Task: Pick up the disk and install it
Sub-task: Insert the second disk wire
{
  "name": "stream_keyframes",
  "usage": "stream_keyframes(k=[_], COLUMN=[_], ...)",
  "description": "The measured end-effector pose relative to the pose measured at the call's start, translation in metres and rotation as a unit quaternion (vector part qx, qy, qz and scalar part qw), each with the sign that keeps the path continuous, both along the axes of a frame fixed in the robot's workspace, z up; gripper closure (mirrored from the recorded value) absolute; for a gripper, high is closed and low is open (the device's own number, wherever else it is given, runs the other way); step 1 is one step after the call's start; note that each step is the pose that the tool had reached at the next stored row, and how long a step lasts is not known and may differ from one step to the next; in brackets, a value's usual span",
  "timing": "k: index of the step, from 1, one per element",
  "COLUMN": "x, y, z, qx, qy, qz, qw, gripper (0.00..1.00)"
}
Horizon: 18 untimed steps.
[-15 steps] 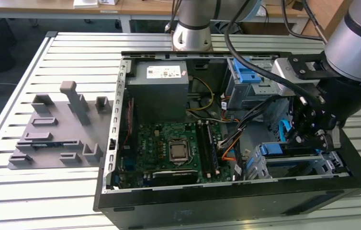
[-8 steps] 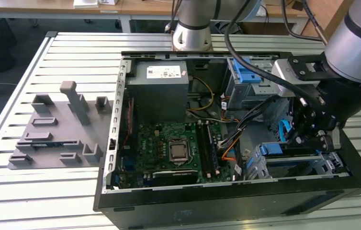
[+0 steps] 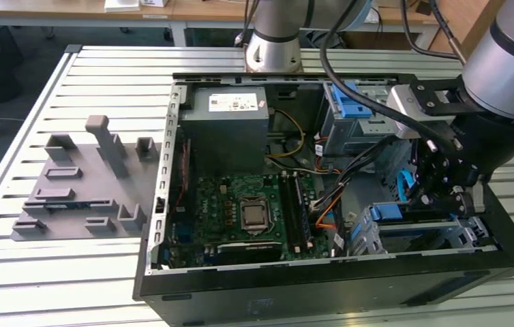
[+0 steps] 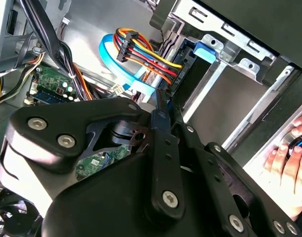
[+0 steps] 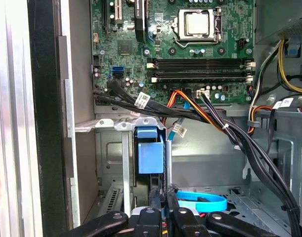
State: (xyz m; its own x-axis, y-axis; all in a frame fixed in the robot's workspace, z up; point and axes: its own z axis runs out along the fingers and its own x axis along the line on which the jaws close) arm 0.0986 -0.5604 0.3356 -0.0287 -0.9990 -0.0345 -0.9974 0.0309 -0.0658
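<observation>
The disk stands on edge inside the grey metal cage at the corner of the open computer case. Its blue carrier faces out, and in the exterior view the blue carrier shows at the cage mouth. My gripper holds the disk's near end with its two black fingers drawn close together. In the second wrist view the gripper points at the disk's dark edge beside a coloured cable plug. The gripper sits high in the case.
The black case lies open on a slatted table. It holds a green motherboard, a grey power supply, a second blue-latched bay and many cables. A grey fixture lies at the exterior view's left. A person's hand is nearby.
</observation>
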Motion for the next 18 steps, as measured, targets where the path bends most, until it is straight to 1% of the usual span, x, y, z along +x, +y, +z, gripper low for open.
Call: stream_keyframes(k=[7,18], x=[0.0003,0.0004], y=[0.0,0.0], z=[-0.0012,-0.0026], qx=[0.0002,0.0002], qy=[0.0,0.0], qz=[0.006,0.007], qw=[1.0,1.0], gripper=[0.84,0.84])
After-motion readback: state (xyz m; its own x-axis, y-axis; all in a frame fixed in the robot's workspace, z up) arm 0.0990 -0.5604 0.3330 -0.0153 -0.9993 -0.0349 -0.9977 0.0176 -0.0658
